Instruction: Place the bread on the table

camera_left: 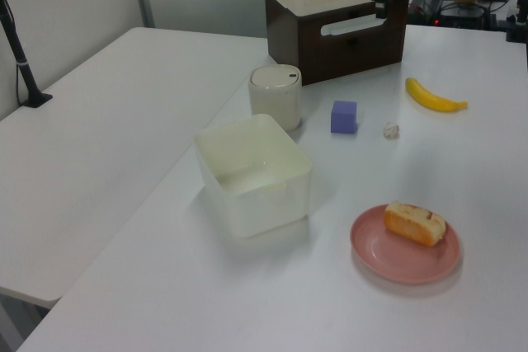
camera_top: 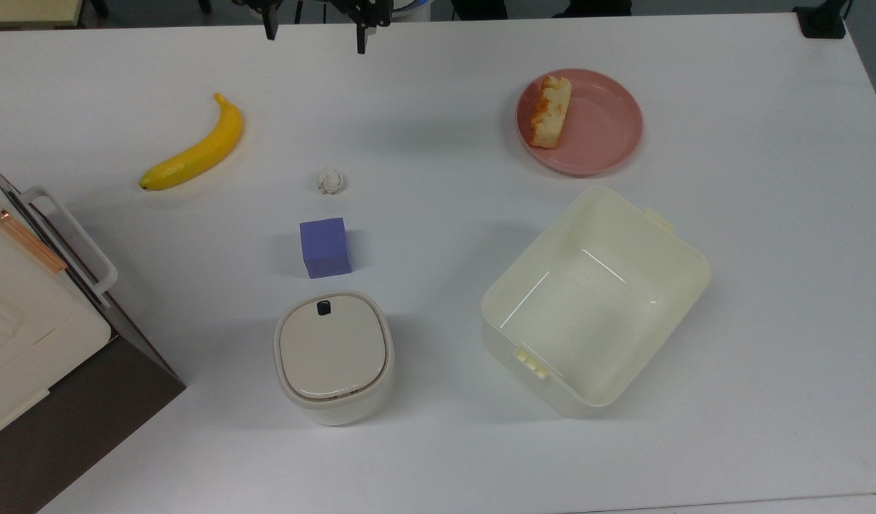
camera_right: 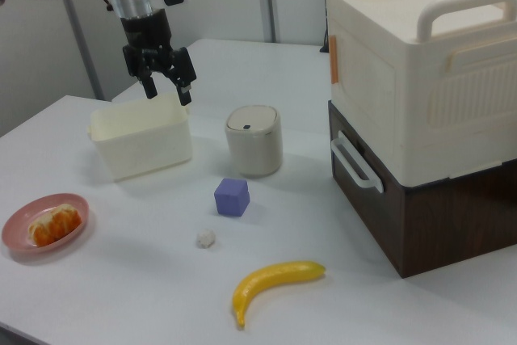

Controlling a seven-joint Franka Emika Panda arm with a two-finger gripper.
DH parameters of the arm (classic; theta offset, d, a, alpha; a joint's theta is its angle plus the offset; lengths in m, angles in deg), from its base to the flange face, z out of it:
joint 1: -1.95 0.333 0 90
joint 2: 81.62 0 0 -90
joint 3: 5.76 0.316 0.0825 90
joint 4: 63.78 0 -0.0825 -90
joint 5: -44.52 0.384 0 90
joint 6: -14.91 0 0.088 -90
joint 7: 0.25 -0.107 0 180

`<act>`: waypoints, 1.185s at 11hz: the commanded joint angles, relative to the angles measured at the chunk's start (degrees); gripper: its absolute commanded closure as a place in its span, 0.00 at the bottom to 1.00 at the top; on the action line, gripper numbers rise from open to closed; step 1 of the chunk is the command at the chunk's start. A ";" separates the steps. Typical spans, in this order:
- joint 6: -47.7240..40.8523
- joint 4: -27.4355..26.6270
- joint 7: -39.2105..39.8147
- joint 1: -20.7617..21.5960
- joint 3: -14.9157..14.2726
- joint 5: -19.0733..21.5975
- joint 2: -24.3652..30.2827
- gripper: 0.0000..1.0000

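Note:
The bread (camera_top: 550,111), a short slice with pale crumb and orange-brown crust, lies on the left half of a round pink plate (camera_top: 602,132) on the white table (camera_top: 438,107). The left view has the bread (camera_left: 414,222) and plate (camera_left: 400,261) near the front; in the right view the bread (camera_right: 52,225) sits at the far left. My gripper (camera_top: 316,32) hangs open and empty above the table's far edge in the top view, well to the left of the plate. In the right view the gripper (camera_right: 168,90) hovers high above the table.
A banana (camera_top: 195,146), a small whitish ball (camera_top: 330,180) and a purple cube (camera_top: 325,246) lie left of centre. A lidded cream bin (camera_top: 333,353) and an open cream tub (camera_top: 595,300) stand nearer the front. A cream case on a brown base (camera_right: 412,103) fills one corner.

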 commanded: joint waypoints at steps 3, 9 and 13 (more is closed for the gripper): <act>-0.10 -1.97 1.62 0.63 -0.47 1.08 1.90 0.00; -0.36 -3.02 3.19 0.81 -0.38 1.08 1.99 0.00; -0.81 -7.66 5.15 1.86 2.15 0.20 2.25 0.00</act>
